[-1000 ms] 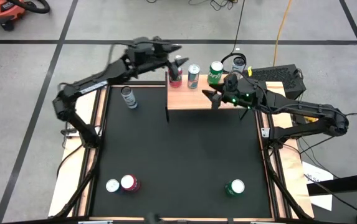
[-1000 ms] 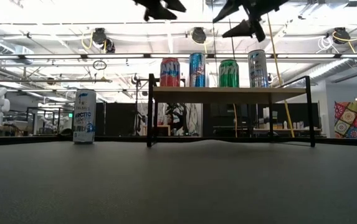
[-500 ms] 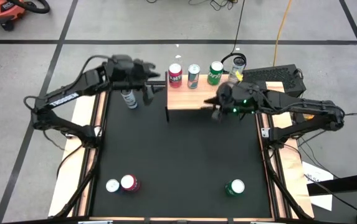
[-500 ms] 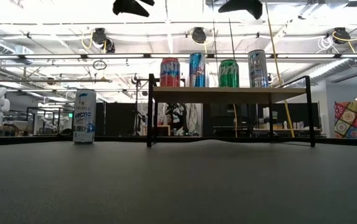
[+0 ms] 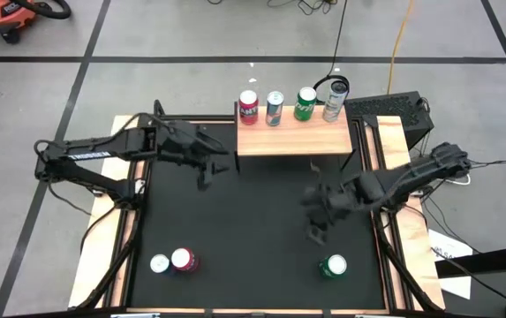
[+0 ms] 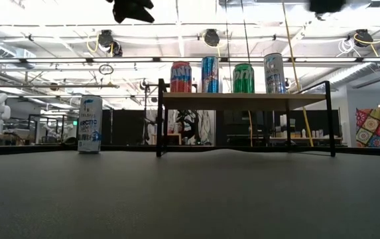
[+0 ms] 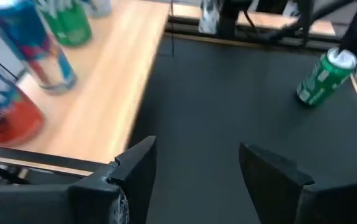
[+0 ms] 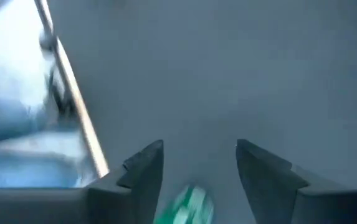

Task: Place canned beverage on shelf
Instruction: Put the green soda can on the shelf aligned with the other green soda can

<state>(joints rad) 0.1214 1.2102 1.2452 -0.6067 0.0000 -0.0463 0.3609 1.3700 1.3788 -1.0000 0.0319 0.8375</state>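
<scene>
Two grippers hang over the black worktop [image 5: 253, 212], and both carry nothing. The right gripper [image 5: 316, 221] has its fingers parted around empty air, and the nearest loose can, a green one [image 5: 333, 266], stands upright just in front of it toward the near edge; its wrist view is smeared, so the green blur between its fingers is probably that can. The left gripper [image 5: 207, 166] is likewise open and empty, just off the shelf's [image 5: 292, 139] left end. I can't see the white-and-blue can [image 6: 89, 124] from overhead; it seems to sit under that arm. Four cans stand in a row on the shelf at the far side: red [image 5: 249, 106], blue-and-silver [image 5: 275, 108], green [image 5: 305, 103], silver [image 5: 334, 101]. Four more remain on the worktop, counting a white [image 5: 160, 263] and a red [image 5: 183, 260] pair touching at the near left.
</scene>
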